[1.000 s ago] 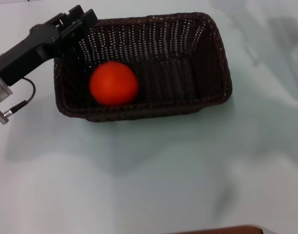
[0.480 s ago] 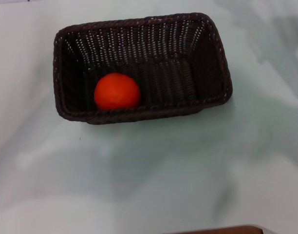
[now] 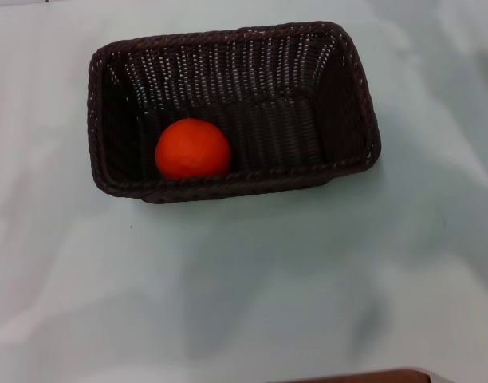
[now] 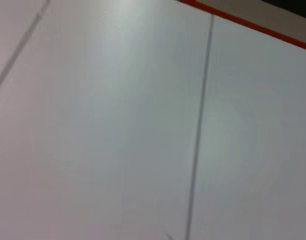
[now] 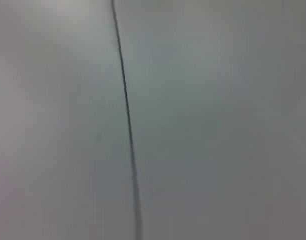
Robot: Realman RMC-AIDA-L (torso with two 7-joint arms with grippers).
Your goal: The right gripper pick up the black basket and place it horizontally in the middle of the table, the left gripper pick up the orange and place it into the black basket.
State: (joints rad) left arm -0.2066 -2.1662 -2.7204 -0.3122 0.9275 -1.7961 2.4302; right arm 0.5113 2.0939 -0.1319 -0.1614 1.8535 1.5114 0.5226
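Observation:
The black basket (image 3: pixel 348 96) lies lengthwise across the table (image 3: pixel 244 287) in the upper half of the head view. The orange (image 3: pixel 193 148) rests inside it, at its left end against the near wall. Neither gripper shows in the head view. The left wrist view shows only pale panels with thin seams and an orange-red edge strip at one corner. The right wrist view shows only pale panels (image 5: pixel 208 125) with a dark seam line.
A brown edge (image 3: pixel 364 377) shows at the bottom of the head view. An orange-red border strip (image 4: pixel 253 26) borders the pale panels in the left wrist view.
The left gripper, at the basket's left rim one second ago, has drawn out of the head view. The orange has settled slightly toward the near wall and lies still.

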